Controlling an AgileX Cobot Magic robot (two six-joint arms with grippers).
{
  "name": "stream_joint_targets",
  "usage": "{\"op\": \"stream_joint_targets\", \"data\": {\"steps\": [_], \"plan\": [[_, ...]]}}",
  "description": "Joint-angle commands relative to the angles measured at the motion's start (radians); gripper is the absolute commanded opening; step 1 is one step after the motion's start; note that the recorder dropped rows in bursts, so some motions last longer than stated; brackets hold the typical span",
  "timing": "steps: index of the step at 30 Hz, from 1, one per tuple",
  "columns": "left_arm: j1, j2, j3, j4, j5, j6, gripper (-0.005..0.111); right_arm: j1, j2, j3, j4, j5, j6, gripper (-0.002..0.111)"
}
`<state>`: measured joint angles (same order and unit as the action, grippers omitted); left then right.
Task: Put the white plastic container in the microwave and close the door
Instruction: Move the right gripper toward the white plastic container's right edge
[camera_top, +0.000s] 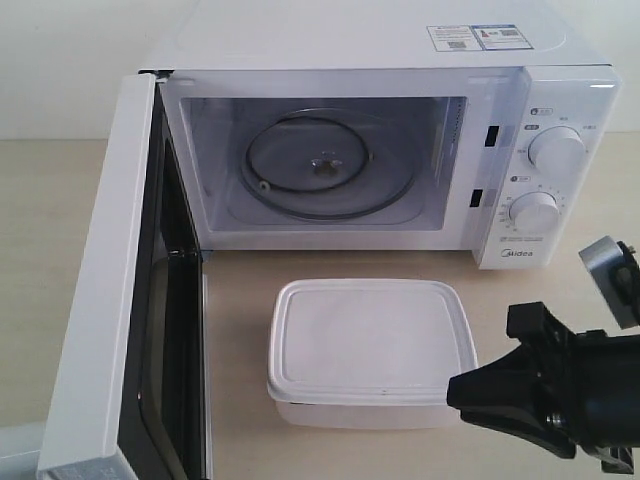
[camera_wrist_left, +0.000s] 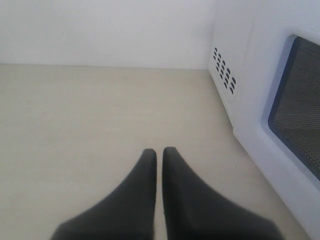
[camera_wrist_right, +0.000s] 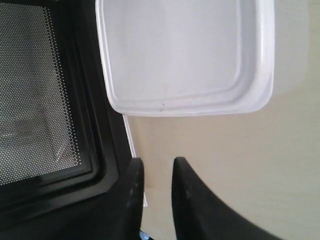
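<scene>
White microwave (camera_top: 400, 60), white container (camera_top: 370, 345), dark dotted-mesh door (camera_top: 110, 300) window, pale beige table (camera_top: 60, 250), black pincers (camera_top: 470, 390).

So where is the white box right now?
In the exterior view, the white plastic container sits on the table in front of the open microwave, right of the door, near the right gripper.

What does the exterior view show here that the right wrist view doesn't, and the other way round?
Only the exterior view: the microwave with its open cavity, the glass turntable, an upper knob, a lower knob and the stickers on top.
Only the right wrist view: the mesh window of the door up close, and a gap between the fingers of the right gripper, which hold nothing.
Both: the white plastic container, lid on, on the table; the open door beside it; the right gripper short of the container.
</scene>
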<state>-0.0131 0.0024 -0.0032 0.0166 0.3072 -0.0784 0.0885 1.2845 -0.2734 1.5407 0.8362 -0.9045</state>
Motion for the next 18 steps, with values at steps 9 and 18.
{"op": "stream_joint_targets", "data": {"steps": [9, 18], "plan": [[0.003, -0.002, 0.003, -0.005, -0.003, -0.003, 0.004, 0.002, 0.225, 0.005, 0.133, 0.021, -0.166, 0.04], [0.003, -0.002, 0.003, -0.005, 0.0, -0.003, 0.004, 0.002, 0.245, -0.004, 0.204, -0.037, -0.204, 0.041]]}}
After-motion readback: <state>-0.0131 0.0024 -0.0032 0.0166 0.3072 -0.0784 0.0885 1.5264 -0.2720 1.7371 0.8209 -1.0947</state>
